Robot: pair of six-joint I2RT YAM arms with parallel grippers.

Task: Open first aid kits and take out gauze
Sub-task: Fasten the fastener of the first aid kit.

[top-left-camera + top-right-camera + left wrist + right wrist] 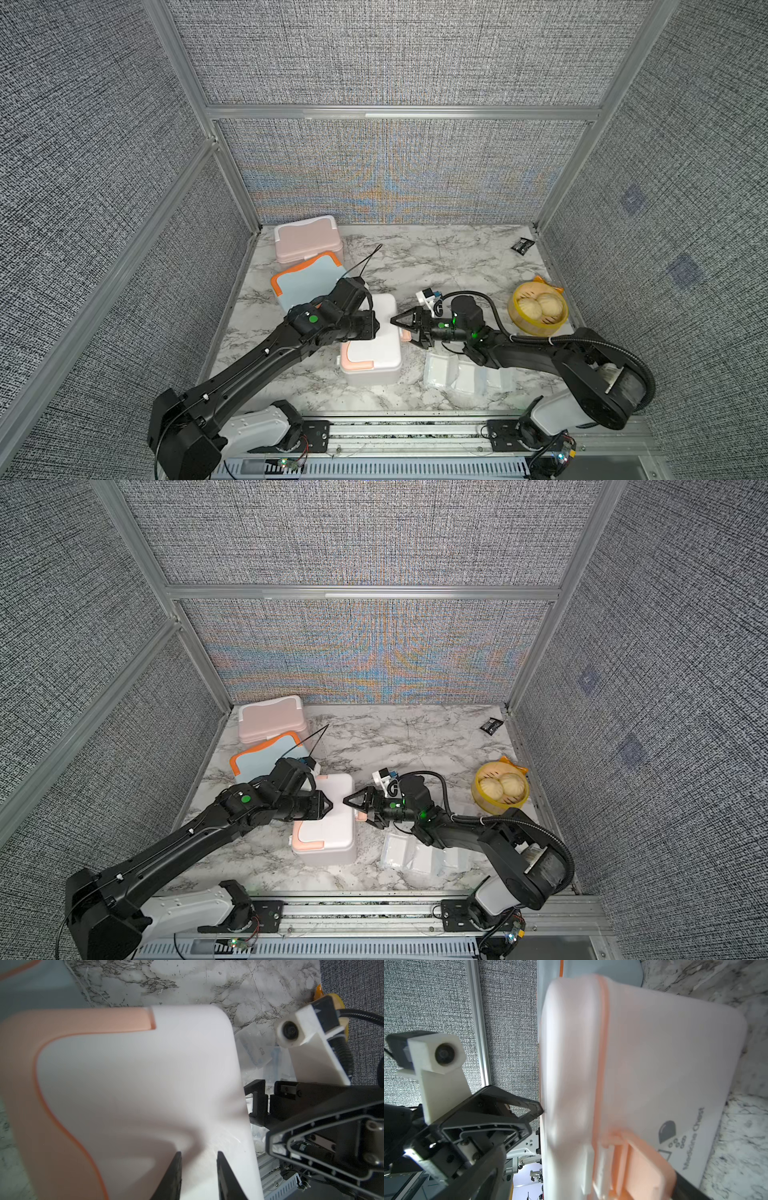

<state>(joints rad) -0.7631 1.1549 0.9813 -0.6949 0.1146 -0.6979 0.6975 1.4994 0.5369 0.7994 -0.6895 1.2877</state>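
A white-and-peach box [372,340] sits closed at the middle of the marble table [436,257], between two robot arms. The left gripper [328,803], jaws partly open, holds nothing and presses on the lid. The right gripper [405,328], jaws wide apart, is at the box's right edge. Gauze packets [465,376] lie near right; a blue-and-orange box [305,280] and a pink box [307,237] stand far left.

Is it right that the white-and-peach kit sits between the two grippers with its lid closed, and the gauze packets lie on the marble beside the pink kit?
Not quite. The gauze packets lie on the marble beside the white-and-peach kit, under the right arm, far from the pink kit at the back wall; both top views show it. The rest holds: that kit sits closed between the left gripper and right gripper.
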